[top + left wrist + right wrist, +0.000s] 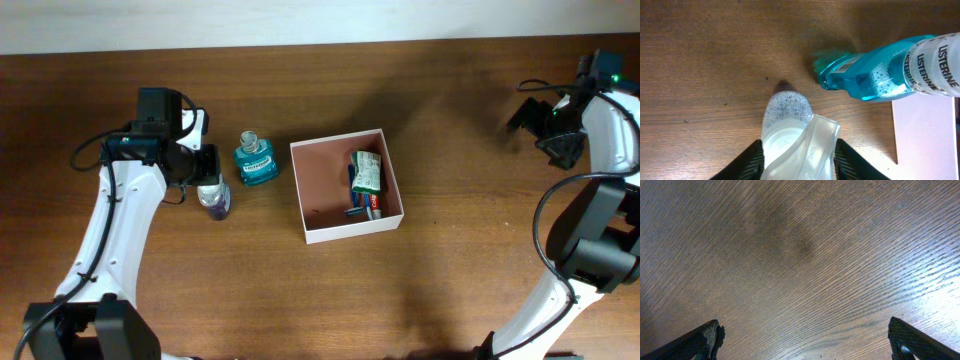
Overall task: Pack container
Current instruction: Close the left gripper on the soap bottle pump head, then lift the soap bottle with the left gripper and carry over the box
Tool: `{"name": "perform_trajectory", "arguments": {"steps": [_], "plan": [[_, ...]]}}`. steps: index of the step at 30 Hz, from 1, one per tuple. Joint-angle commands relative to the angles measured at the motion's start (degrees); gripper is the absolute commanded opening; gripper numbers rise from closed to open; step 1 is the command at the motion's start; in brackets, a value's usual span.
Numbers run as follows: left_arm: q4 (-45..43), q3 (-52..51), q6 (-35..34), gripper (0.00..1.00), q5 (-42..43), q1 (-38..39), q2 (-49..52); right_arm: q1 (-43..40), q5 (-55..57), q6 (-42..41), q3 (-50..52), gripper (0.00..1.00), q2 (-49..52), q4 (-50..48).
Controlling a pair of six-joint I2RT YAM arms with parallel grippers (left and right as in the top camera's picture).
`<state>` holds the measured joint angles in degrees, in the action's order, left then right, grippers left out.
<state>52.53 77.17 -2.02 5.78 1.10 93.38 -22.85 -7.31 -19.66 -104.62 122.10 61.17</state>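
The left claw [799, 156] gripped a small clear bottle [790, 127] with speckled contents, its fingers [747, 162] pressed against both sides. Just beside it was a teal Listerine mouthwash bottle [256, 161]. The container [335, 228] sat mid-worktop [450, 270], right of the mouthwash, holding a green packet [366, 171]. The right claw [805, 330] hung spread wide over bare wood, well apart.

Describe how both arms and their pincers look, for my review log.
The left arm and right arm have curved white links, black joints and looping black cables. The left pincer and right pincer have black fingers. A green light glows near the right wrist.
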Motion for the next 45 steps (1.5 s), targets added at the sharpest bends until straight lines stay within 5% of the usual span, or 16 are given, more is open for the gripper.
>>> {"name": "perform_trajectory", "arguments": {"steps": [1,18,31,45], "plan": [[0.00,1.27,-0.13,0.42,0.63,0.00,0.48,-0.04,0.50,-0.09,0.37,0.98,0.11,-0.15],[0.11,5.16,0.33,0.27,0.37,0.00,0.02,-0.04,0.50,-0.09,0.37,0.98,0.11,-0.15],[9.53,18.27,2.23,0.22,-4.35,0.33,-0.02,-0.04,0.50,-0.09,0.37,0.98,0.11,-0.15],[7.41,32.94,6.91,0.22,-4.74,11.13,-0.02,-0.04,0.50,-0.09,0.37,0.98,0.11,-0.15]]}}
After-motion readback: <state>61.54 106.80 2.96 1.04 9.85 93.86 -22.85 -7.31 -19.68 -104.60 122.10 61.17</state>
